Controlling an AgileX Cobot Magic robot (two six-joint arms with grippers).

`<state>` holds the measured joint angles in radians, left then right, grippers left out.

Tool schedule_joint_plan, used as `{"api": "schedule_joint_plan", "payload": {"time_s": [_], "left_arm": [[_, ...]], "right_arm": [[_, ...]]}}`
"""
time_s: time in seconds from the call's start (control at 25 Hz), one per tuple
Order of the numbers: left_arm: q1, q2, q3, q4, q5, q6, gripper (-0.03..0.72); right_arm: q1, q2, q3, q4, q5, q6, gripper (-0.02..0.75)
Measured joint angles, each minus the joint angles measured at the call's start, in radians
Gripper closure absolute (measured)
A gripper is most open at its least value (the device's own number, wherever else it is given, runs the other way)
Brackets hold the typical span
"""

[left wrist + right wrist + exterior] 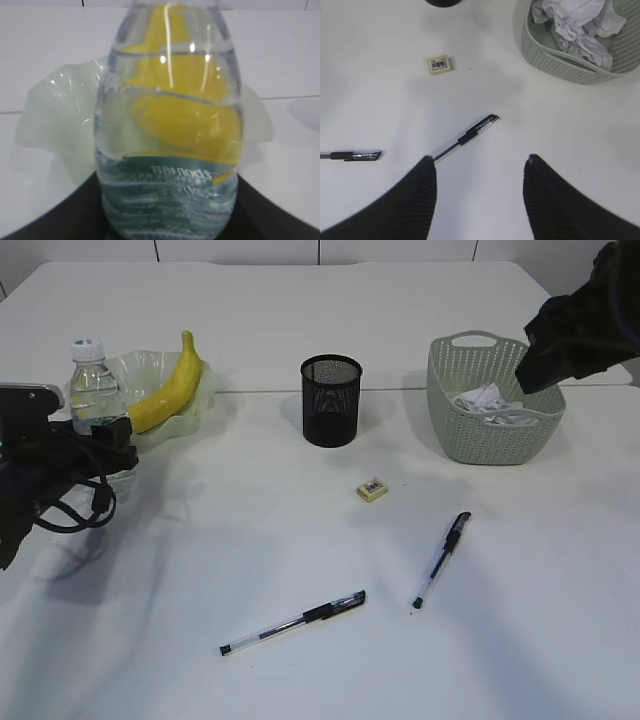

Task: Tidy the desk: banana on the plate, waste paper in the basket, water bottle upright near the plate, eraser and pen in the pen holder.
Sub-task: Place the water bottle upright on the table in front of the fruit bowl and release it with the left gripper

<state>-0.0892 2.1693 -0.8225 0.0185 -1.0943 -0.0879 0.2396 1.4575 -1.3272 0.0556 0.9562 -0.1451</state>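
While the left claw [110, 445] is clamped around the upright water bottle [95, 390], the banana [172, 390] is seen on the plate [140, 370] directly behind it. The right claw [479, 167] is held apart above the table [300, 560]; waste paper [580, 22] lies in the basket [545, 55] ahead to its right, one pen [465, 137] just ahead, the eraser [439, 64] and pen holder [331, 400] farther ahead-left.

open pincer [479, 165], two pens [465, 137] [351, 156], eraser [439, 64], basket [555, 60]

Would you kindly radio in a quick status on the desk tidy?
Left hand around upright water bottle by plate. Right hand open, empty, above pen. Banana plated, paper in basket; eraser loose. No obstructions.
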Motion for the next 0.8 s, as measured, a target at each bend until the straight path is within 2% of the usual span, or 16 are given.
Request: {"api": "schedule_joint_plan", "payload": {"time_s": [0.4,0.6,0.8], "left_arm": [[0.000,0.002,-0.002,0.076,-0.003,0.000,0.302],[0.000,0.002,0.003,0.084,-0.005,0.000,0.255],[0.000,0.002,0.030,0.084,-0.038,0.000,0.241]], "right_arm": [[0.000,0.000,0.000,0.000,0.009,0.006,0.328],[0.000,0.000,0.000,0.000,0.009,0.006,0.328],[0.000,0.000,0.000,0.000,0.009,0.006,0.328]]}}
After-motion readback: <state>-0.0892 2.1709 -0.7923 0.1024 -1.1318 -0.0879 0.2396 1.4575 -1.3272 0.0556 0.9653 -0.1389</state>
